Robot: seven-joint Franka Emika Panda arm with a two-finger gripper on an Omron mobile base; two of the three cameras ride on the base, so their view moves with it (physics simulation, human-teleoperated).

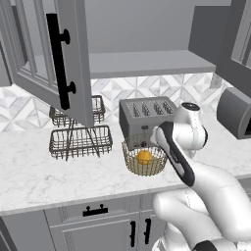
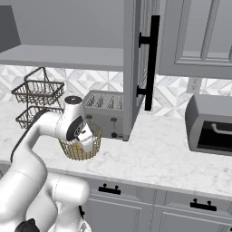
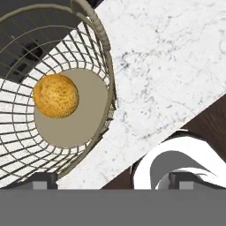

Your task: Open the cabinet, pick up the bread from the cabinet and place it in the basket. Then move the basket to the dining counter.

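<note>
Hand view tells you the bread (image 3: 56,96) lies on the basket (image 3: 106,84) floor, so opening the cabinet (image 1: 73,59) and loading are done; carrying the basket to the dining counter remains. Your pincer (image 3: 112,180) hangs fully spread, holding nothing, beside the basket. Watch the toaster (image 1: 146,115) close behind and the counter (image 1: 29,171) edge just in front.

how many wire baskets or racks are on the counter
2: the gold basket holding the bread before the toaster, and a dark two-tier rack to its left. None seems hidden.
</note>
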